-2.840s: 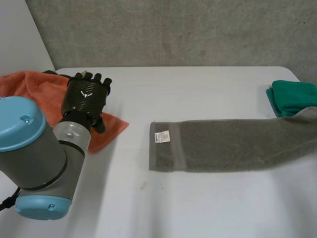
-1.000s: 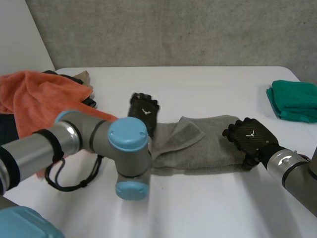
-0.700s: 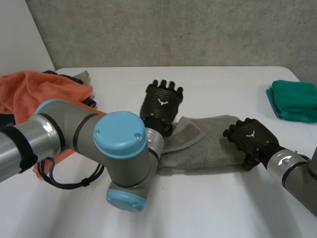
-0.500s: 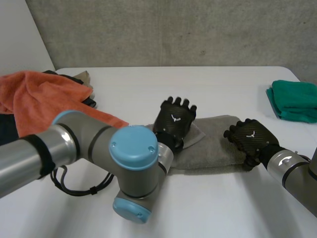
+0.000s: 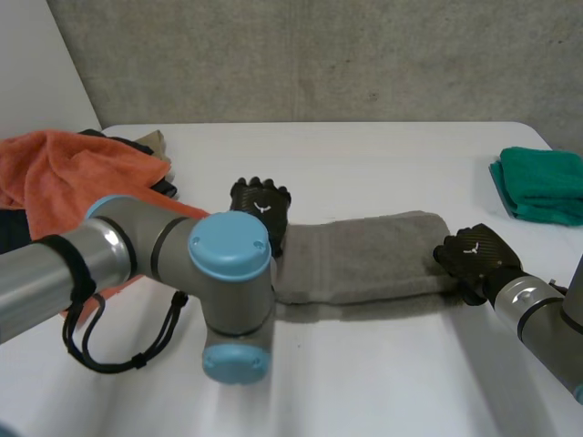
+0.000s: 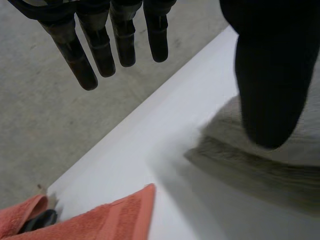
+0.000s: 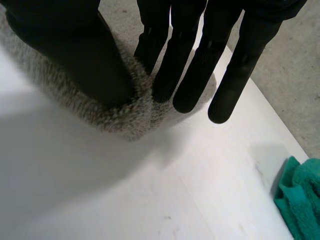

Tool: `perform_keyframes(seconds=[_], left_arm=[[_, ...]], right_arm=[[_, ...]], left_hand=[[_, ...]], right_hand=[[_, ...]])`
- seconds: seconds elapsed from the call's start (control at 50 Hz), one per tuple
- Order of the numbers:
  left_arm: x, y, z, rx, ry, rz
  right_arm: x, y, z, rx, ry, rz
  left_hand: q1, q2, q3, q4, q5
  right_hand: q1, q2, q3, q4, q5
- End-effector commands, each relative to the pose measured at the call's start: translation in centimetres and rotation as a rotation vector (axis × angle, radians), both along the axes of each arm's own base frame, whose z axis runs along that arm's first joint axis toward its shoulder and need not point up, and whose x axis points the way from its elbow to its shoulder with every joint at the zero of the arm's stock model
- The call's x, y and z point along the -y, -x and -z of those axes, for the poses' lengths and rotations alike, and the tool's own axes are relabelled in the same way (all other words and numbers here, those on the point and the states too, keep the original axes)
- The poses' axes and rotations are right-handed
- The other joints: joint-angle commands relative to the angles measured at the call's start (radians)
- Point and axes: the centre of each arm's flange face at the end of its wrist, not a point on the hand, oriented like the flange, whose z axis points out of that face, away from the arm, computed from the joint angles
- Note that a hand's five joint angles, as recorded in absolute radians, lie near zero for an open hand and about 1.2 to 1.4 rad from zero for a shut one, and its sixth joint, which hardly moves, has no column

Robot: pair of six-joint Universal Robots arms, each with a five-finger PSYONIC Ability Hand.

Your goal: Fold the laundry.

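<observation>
Grey towel point(image 5: 364, 255), doubled into a thick, nubbly band, lies mid-table with its long axis running side to side, parallel to the table's point(image 5: 364, 391) near edge. Nearest me, my right hand point(image 5: 474, 258) is at the band's right short end, pinching the fluffy fold between thumb and fingers point(image 7: 192, 75). Farther along, my left hand point(image 5: 261, 208) is at the left short end, released: its fingers are straight, holding nothing, and the thumb hangs just over the pile. With one end at each hand, I judge the next fold runs along that axis, and my right hand, having the grip, is better placed to carry its end across. Beyond, an orange cloth point(image 5: 73, 173) is heaped at the left edge, and a folded green towel point(image 5: 542, 182) rests at the far right edge.
</observation>
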Motion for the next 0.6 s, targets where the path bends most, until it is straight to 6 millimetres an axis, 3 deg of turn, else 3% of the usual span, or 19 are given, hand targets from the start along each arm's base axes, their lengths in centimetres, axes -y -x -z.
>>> perform_keyframes(seconds=[0.02, 0.12, 0.16, 0.18, 0.24, 0.26, 0.34, 0.4, 0.44, 0.48, 0.5, 0.54, 0.56, 0.6], left_arm=[[-3.5, -1.2, -3.1, -0.020, -0.008, 0.067], [-4.4, -3.1, -6.1, -0.071, 0.014, 0.051], [-4.5, -3.7, -6.8, -0.083, 0.020, 0.040], [-4.5, -4.1, -7.1, -0.086, 0.022, 0.033], [-3.8, -5.7, -7.6, -0.092, 0.024, -0.010], [-3.6, -6.2, -7.7, -0.093, 0.023, -0.024], [-2.6, -7.9, -7.4, -0.085, 0.016, -0.076], [-2.6, -8.3, -6.8, -0.084, -0.003, -0.087], [-2.5, -8.3, -6.7, -0.095, -0.009, -0.089], [-2.4, -8.1, -6.7, -0.110, -0.012, -0.087], [-2.4, -8.0, -6.8, -0.118, -0.012, -0.086], [-2.1, -7.7, -7.2, -0.151, -0.003, -0.074], [-1.9, -7.4, -7.4, -0.164, 0.003, -0.063], [-1.5, -6.1, -7.6, -0.195, 0.016, -0.013]], right_arm=[[1.0, 0.5, -0.8, -0.150, 0.099, 0.016], [1.7, -0.8, -3.1, -0.246, 0.232, -0.016], [1.0, -2.6, -4.4, -0.257, 0.297, -0.079], [-0.2, -5.0, -5.4, -0.249, 0.360, -0.159], [-2.5, -8.6, -6.3, -0.216, 0.440, -0.298], [-4.4, -10.8, -6.2, -0.185, 0.470, -0.402], [-9.3, -14.2, -3.3, -0.149, 0.421, -0.644], [-10.7, -14.8, -1.4, -0.148, 0.365, -0.707], [-10.6, -14.8, -0.7, -0.141, 0.332, -0.697], [-10.7, -14.7, -0.7, -0.116, 0.313, -0.699], [-10.7, -14.7, -1.1, -0.071, 0.295, -0.686], [-10.0, -14.6, -2.1, -0.012, 0.275, -0.647], [-8.5, -13.8, -3.7, 0.062, 0.252, -0.575], [-6.6, -12.6, -5.3, 0.156, 0.227, -0.487]], left_hand=[[0.010, 0.007, 0.007, 0.007, 0.007], [-0.013, -0.017, -0.017, -0.016, -0.017], [-0.028, -0.031, -0.031, -0.031, -0.032], [-0.031, -0.034, -0.034, -0.034, -0.035], [-0.031, -0.034, -0.034, -0.034, -0.035], [-0.034, -0.037, -0.037, -0.037, -0.037], [-0.034, -0.037, -0.037, -0.037, -0.037], [-0.040, -0.043, -0.043, -0.043, -0.043], [-0.046, -0.049, -0.049, -0.049, -0.049], [-0.052, -0.055, -0.055, -0.054, -0.055], [-0.054, -0.058, -0.058, -0.057, -0.058], [-0.057, -0.061, -0.061, -0.060, -0.061], [-0.057, -0.061, -0.061, -0.060, -0.061], [-0.057, -0.061, -0.061, -0.060, -0.061]], right_hand=[[0.299, 0.224, 0.230, 0.235, 0.250], [0.299, 0.224, 0.230, 0.235, 0.250], [0.299, 0.224, 0.230, 0.235, 0.250], [0.299, 0.224, 0.230, 0.235, 0.250], [0.299, 0.224, 0.230, 0.235, 0.250], [0.299, 0.224, 0.230, 0.235, 0.250], [0.299, 0.224, 0.230, 0.235, 0.250], [0.299, 0.224, 0.230, 0.235, 0.250], [0.299, 0.224, 0.230, 0.235, 0.250], [-0.132, -0.206, -0.201, -0.196, -0.180], [-0.559, -0.633, -0.628, -0.623, -0.607], [-0.791, -0.866, -0.860, -0.855, -0.840], [-0.923, -0.997, -0.992, -0.987, -0.971], [-0.923, -0.997, -0.992, -0.987, -0.971]])
